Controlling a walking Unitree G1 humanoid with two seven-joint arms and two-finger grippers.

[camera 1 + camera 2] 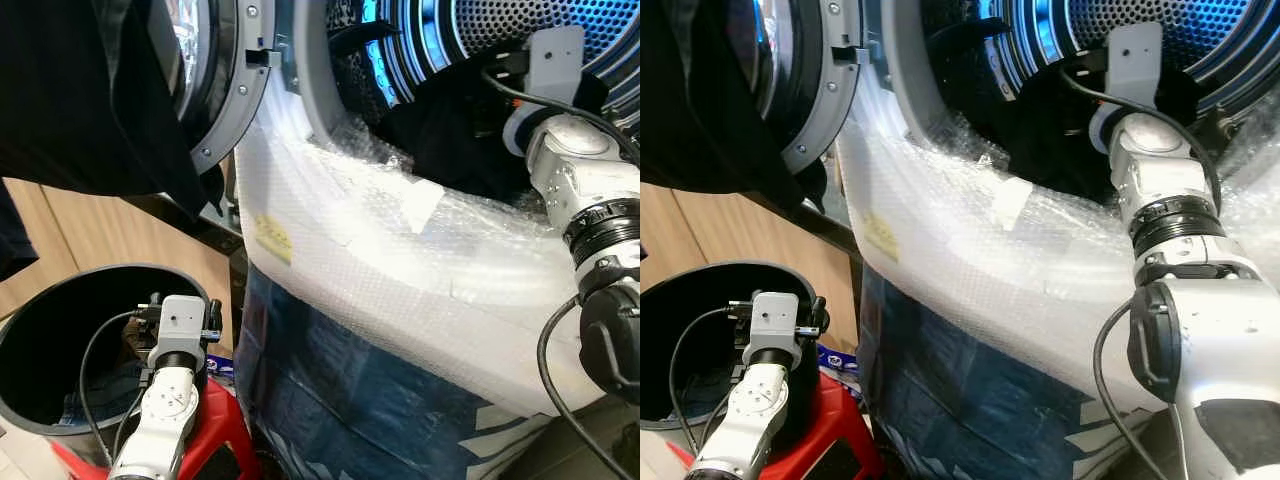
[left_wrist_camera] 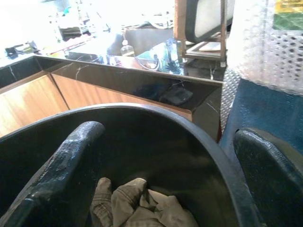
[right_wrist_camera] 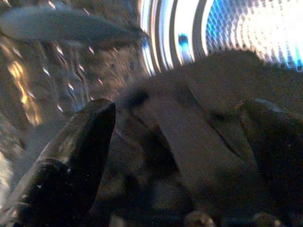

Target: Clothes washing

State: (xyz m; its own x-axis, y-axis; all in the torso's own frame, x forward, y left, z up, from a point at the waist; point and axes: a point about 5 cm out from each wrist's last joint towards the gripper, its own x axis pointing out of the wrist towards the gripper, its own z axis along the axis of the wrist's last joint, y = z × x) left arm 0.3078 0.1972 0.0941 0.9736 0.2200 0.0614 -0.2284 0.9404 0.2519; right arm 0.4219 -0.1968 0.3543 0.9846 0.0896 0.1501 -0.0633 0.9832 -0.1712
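The washing machine's blue-lit perforated drum (image 1: 560, 25) stands open in front of me. A heap of black clothing (image 1: 450, 130) lies at its mouth. My right arm (image 1: 575, 170) reaches into the drum. In the right wrist view, my right gripper (image 3: 177, 113) is open, its fingers spread over the dark fabric (image 3: 199, 156) without closing on it. My left gripper (image 2: 168, 132) is open above a black round bin (image 1: 100, 268). A tan garment (image 2: 137, 203) lies in the bin's bottom, below the fingers.
Bubble wrap (image 1: 400, 260) covers the washer's front below the opening, over a blue panel (image 1: 350, 400). The round door (image 1: 225, 90) is swung open to the left, and a black cloth (image 1: 80, 90) hangs across it. A red object (image 1: 225, 440) sits beside the bin.
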